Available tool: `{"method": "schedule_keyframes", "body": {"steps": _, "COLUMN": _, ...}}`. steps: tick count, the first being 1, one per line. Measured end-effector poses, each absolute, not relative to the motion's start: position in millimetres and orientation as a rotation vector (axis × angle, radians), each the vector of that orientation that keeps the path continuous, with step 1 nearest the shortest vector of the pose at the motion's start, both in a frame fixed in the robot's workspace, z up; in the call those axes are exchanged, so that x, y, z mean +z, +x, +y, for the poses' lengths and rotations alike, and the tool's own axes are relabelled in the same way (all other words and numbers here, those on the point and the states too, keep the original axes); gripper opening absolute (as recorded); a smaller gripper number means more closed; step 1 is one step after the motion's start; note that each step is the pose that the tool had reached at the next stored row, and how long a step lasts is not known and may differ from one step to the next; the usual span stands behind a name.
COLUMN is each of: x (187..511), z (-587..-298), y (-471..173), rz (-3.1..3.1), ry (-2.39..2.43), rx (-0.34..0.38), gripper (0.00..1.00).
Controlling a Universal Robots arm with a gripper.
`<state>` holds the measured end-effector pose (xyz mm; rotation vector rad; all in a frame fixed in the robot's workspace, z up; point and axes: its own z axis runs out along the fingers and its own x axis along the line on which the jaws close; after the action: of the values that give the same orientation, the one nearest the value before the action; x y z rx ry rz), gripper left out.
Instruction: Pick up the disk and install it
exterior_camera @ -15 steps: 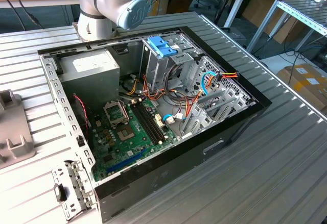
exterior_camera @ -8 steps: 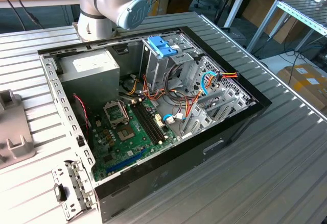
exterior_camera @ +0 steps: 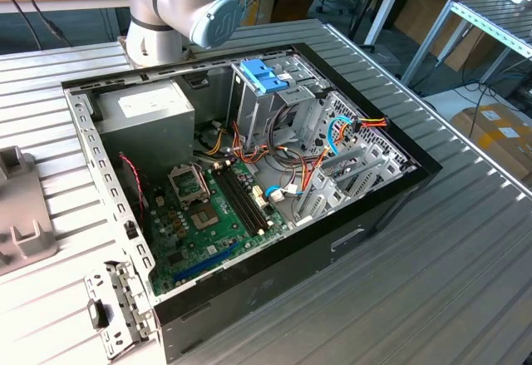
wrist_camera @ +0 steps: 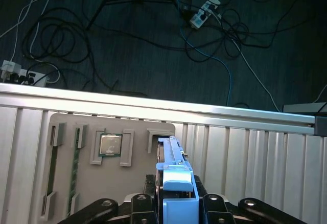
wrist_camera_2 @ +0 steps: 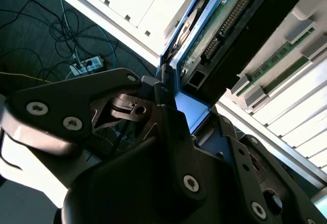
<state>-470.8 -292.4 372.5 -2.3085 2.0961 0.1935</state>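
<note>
First wrist view: the black two-finger gripper [wrist_camera: 176, 201] is seen clamped on the flat grey-metal disk [wrist_camera: 172, 157] framed in light-blue plastic. The disk is held on edge at the grey moulded tray [wrist_camera: 138, 175] on the ribbed aluminium table [wrist_camera: 245, 152]. Contact with the tray cannot be told.

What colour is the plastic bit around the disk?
Light blue. You see it best on the disk in the first wrist view.

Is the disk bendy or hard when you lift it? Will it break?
Probably stiff: the disk looks like a solid block in a blue rail. Likely heavy for its size. Its bare green circuit board suggests it's fragile, so no bumps.
</note>
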Motion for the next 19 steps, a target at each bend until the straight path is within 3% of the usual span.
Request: {"method": "schedule_keyframes", "body": {"steps": 19, "x": 385, "z": -292, "y": -471, "rz": 2.096, "ry": -2.309, "rx": 0.193, "gripper": 0.37}}
